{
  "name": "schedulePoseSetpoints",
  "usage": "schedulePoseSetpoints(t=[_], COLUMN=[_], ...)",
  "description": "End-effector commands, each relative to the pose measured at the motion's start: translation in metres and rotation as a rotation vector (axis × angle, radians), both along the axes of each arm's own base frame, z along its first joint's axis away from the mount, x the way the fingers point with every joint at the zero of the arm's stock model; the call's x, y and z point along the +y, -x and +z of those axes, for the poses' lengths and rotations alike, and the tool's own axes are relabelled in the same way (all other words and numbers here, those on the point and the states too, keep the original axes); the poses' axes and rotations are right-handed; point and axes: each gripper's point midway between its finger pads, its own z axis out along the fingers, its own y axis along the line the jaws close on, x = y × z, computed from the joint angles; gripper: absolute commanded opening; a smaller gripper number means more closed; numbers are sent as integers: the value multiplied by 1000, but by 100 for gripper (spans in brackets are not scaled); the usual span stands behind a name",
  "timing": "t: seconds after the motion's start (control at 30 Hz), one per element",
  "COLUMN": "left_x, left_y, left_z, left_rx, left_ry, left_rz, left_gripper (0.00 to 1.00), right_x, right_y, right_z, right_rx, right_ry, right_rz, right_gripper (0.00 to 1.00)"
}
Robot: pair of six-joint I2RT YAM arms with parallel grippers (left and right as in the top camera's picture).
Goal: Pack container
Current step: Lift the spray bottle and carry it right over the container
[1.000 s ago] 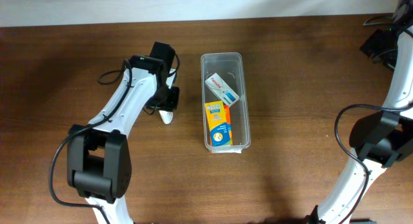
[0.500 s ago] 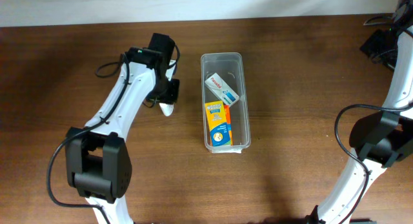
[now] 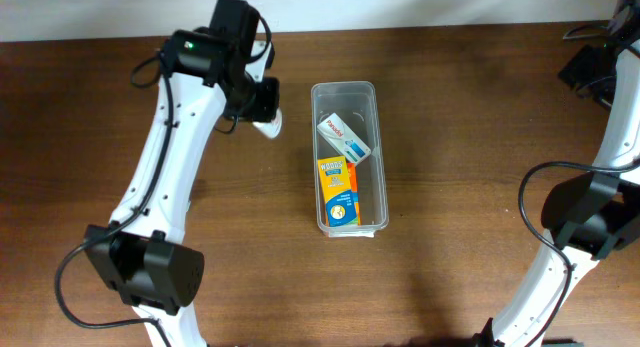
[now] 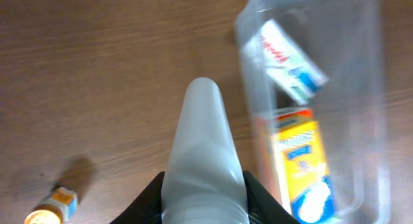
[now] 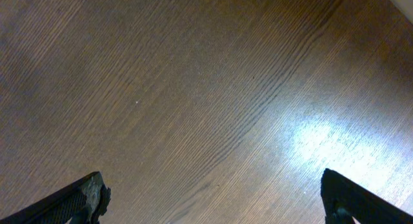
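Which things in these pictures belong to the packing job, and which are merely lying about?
Job: container; white box, yellow box and orange box inside it; white tube in the left fingers.
Lying about: small orange-labelled bottle on the table, though it may await packing.

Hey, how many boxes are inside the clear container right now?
3. A white box lies tilted in the far half of the container; a yellow box lies on an orange one in its near half. Anything beneath them would be hidden.
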Motion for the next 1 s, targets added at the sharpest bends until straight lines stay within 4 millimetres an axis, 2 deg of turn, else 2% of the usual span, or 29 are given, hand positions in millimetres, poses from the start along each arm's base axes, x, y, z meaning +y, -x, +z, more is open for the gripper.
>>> schedulePoseSetpoints(t=[0.0, 0.2, 0.47, 0.6, 0.77, 0.97], left_x=[-34, -90, -133, -139, -135, -137], left_y=[9, 38, 68, 76, 86, 88], left_z=[24, 31, 30, 28, 23, 21], left_rx=[1, 71, 132, 150, 203, 211], left_ry=[141, 258, 281, 264, 238, 232], left_rz=[-44, -108, -104, -75, -13, -12], left_gripper=[22, 22, 21, 22, 22, 22], right_x=[-2, -2, -2, -2, -2, -2], right_y=[1, 1, 1, 1, 1, 1], right_z=[3, 3, 3, 3, 3, 3], right_rx=[1, 1, 1, 1, 1, 1], right_ry=[19, 19, 19, 19, 19, 19], right_rz=[-8, -8, -8, -8, -8, -8], right_gripper=[98, 98, 98, 98, 98, 98])
